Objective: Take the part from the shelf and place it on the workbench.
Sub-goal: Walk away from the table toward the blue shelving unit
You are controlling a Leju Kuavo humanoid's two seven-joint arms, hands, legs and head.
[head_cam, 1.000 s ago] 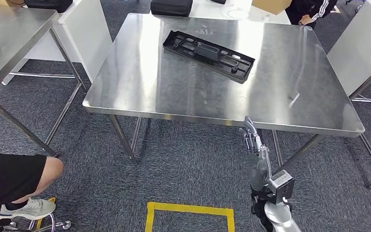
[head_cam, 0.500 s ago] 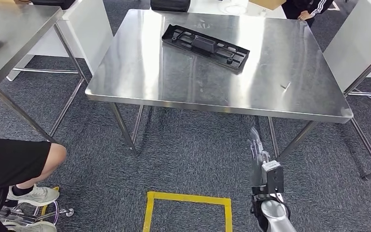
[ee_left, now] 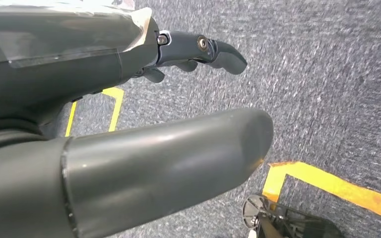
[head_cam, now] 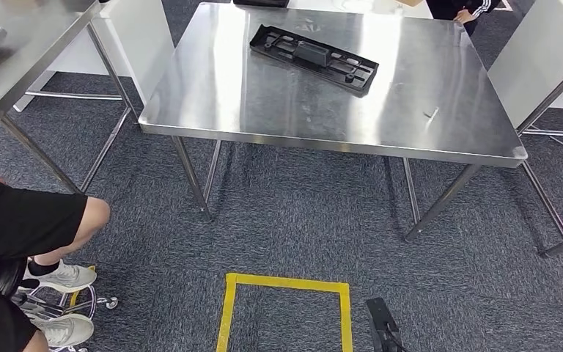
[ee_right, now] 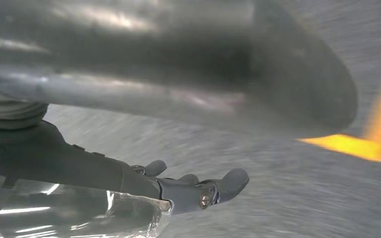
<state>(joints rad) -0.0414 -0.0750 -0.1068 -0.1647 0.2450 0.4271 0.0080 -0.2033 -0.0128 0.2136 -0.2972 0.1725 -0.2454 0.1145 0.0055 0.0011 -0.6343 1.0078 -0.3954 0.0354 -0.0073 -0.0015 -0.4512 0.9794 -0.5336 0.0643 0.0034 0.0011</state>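
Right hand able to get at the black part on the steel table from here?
Probably not. The right hand hangs empty over the carpet, while the black part lies toward the far side of the steel table, with open floor between.

My right hand (ee_right: 198,191), raised before the near edge of the desk (head_cam: 212,125) a second ago, has dropped out of the head view and hangs over the carpet, fingers (ee_right: 230,181) apart and holding nothing. My view has shifted throughout, so the desk sits higher in it while the seated person (head_cam: 22,235) shows more fully.
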